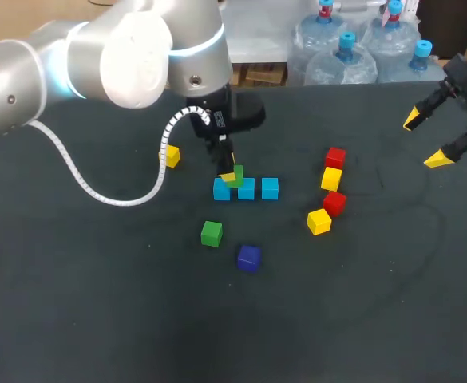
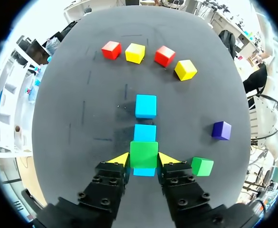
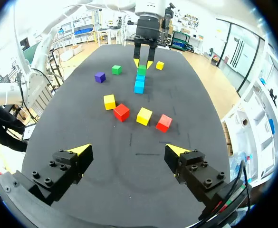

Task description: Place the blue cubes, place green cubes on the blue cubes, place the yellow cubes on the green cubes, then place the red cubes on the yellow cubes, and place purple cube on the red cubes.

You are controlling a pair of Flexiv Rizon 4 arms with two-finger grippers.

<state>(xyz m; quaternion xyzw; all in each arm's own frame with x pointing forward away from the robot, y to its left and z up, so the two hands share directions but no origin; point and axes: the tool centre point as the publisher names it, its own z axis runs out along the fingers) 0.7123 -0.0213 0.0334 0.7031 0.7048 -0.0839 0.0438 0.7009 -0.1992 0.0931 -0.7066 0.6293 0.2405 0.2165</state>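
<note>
Three blue cubes [image 1: 247, 189] are sitting in a row at frame centre. A green cube [image 1: 233, 176] is held over its left end. A second green cube [image 1: 211, 233] and a purple cube [image 1: 249, 258] are lying lower centre. Red cubes [image 1: 335, 157] and yellow cubes [image 1: 331, 178] are alternating in a column right of centre.

A green cube [image 1: 235, 179] is held by the left gripper [image 1: 231, 170] over the left end of the blue cubes [image 1: 247, 189]. Nearer, a purple cube [image 1: 248, 258] is seen.

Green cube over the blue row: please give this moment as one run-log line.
left fingers: shut on green cube | green cube: over gap between end and middle blue cubes of row | right fingers: open, empty
</note>
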